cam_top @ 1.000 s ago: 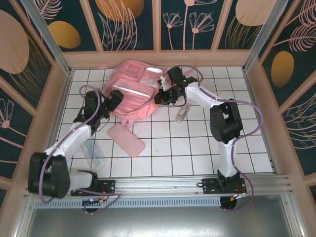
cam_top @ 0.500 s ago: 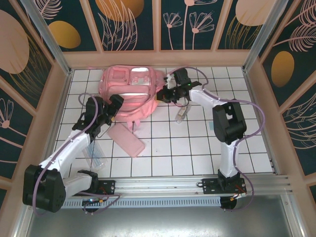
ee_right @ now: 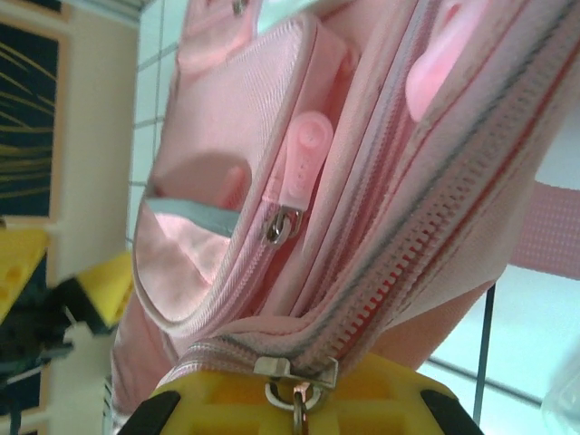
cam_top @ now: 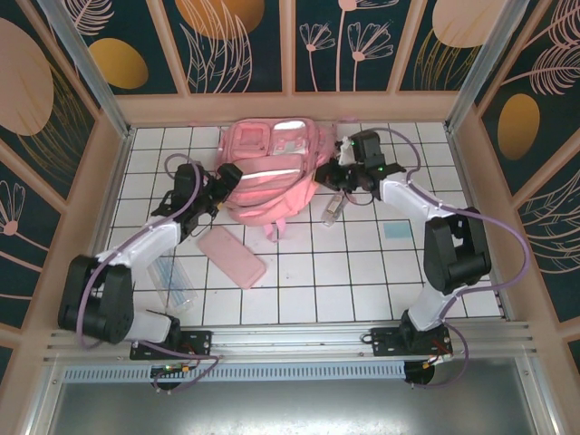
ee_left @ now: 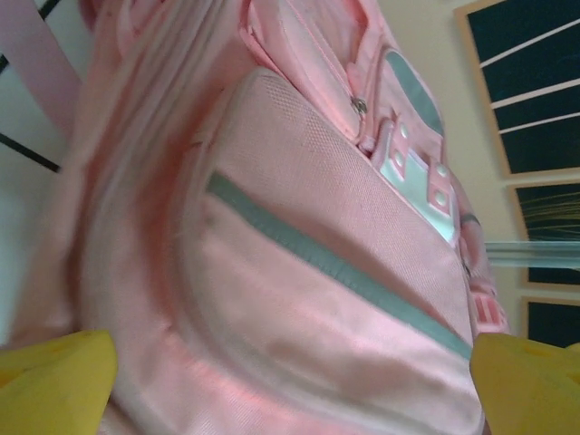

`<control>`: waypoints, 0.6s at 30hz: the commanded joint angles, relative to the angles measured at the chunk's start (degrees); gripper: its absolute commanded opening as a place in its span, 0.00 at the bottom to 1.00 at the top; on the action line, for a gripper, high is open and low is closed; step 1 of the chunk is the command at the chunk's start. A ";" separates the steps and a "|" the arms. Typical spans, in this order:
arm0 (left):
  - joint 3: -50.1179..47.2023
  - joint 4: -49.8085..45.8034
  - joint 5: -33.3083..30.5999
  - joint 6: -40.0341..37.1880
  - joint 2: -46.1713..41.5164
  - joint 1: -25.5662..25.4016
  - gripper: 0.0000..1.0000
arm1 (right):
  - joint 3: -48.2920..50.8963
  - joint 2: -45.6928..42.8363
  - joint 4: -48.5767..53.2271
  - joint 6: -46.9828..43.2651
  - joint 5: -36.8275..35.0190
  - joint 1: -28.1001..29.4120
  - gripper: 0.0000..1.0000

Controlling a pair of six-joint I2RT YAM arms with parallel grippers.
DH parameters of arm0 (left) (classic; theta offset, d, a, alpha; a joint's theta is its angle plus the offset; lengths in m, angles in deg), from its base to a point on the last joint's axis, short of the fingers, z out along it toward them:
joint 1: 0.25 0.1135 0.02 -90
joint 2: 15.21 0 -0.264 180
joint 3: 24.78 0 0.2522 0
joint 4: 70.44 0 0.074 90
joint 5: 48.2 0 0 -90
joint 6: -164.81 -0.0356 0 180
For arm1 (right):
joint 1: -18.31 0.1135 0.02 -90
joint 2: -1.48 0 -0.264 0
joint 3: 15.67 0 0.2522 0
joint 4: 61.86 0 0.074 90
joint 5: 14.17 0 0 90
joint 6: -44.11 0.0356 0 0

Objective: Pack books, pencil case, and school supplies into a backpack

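the backpack (cam_top: 267, 172) lies flat at about 12 o'clock on the white tiled counter (cam_top: 362, 281), close to the far wall, with its front pockets and pale reflective strips facing up and a strap trailing toward 6 o'clock.

the right end effector (cam_top: 337, 172) is at the bag's 3 o'clock edge. in the right wrist view the end effector (ee_right: 294, 403) is closed, and it seems to pinch the small metal zip pull (ee_right: 294, 391) of the backpack's (ee_right: 272, 136) main zipper, though the contact itself sits at the very bottom of the view. the zipper teeth run up toward 1 o'clock from there.

the left end effector (cam_top: 227, 177) is at the bag's 9 o'clock edge. in the left wrist view its jaws stand wide open, one yellow finger (ee_left: 54, 381) at 7 o'clock and the other at 5 o'clock, with the backpack's (ee_left: 299, 272) front pocket between them; whether they touch the fabric i cannot tell.

the pencil case (cam_top: 232, 256) lies flat at 7 o'clock from the bag, apart from it. a narrow transparent box (cam_top: 172, 283) rests at 8 o'clock from the case. a clear plastic piece (cam_top: 333, 208) lies at 4 o'clock from the bag, and a pale-blue square (cam_top: 396, 230) lies farther out the same way.
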 commanded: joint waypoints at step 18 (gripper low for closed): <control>29.68 -10.79 -8.20 -17.18 16.16 -3.28 0.99 | -0.79 2.39 -8.64 3.84 -1.02 11.33 0.00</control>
